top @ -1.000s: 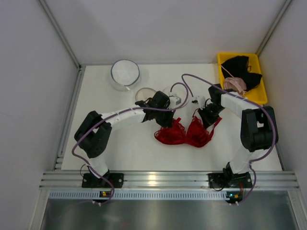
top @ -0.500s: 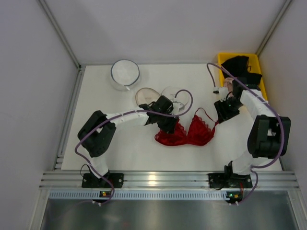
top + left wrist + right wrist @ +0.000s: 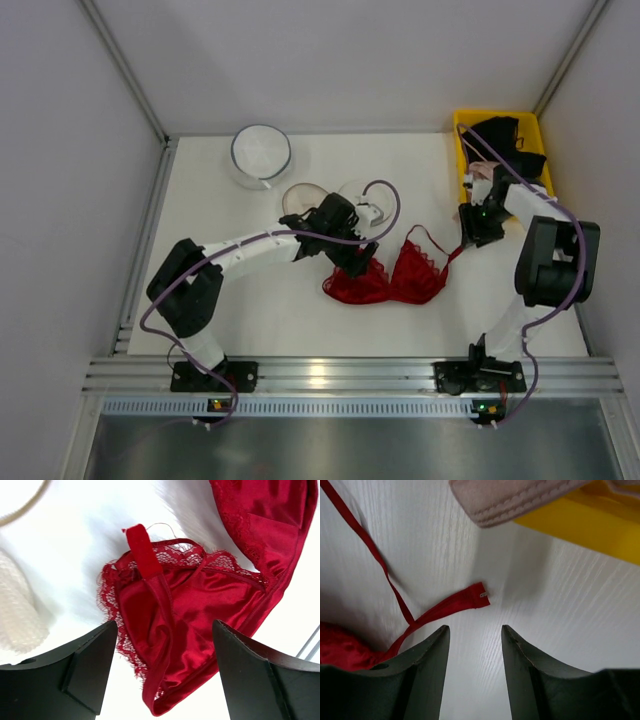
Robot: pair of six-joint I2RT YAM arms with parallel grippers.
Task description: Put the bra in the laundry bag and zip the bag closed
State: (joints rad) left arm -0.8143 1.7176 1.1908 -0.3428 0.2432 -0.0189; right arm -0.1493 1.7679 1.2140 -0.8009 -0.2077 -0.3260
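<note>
The red lace bra [image 3: 390,278] lies on the white worktop [image 3: 260,310] between my two arms, its cups side by side and one thin strap looping off to the right. My left gripper [image 3: 352,257] hangs over the left cup, released. In the left wrist view its fingers [image 3: 85,670] stand wide apart with the satin cup and its lace edge between them, and nothing is clamped. My right gripper [image 3: 470,236] is released too and empty, over bare worktop just short of the strap end [image 3: 475,596]. The laundry bag [image 3: 298,196] sits just behind my left gripper, near the bra. A round mesh bag with a dark rim [image 3: 261,152] lies farther back on the left. At the right rear a yellow bin [image 3: 546,195] holds a black garment [image 3: 505,140] and a pale pink bra [image 3: 510,497] that hangs over its rim.
</note>
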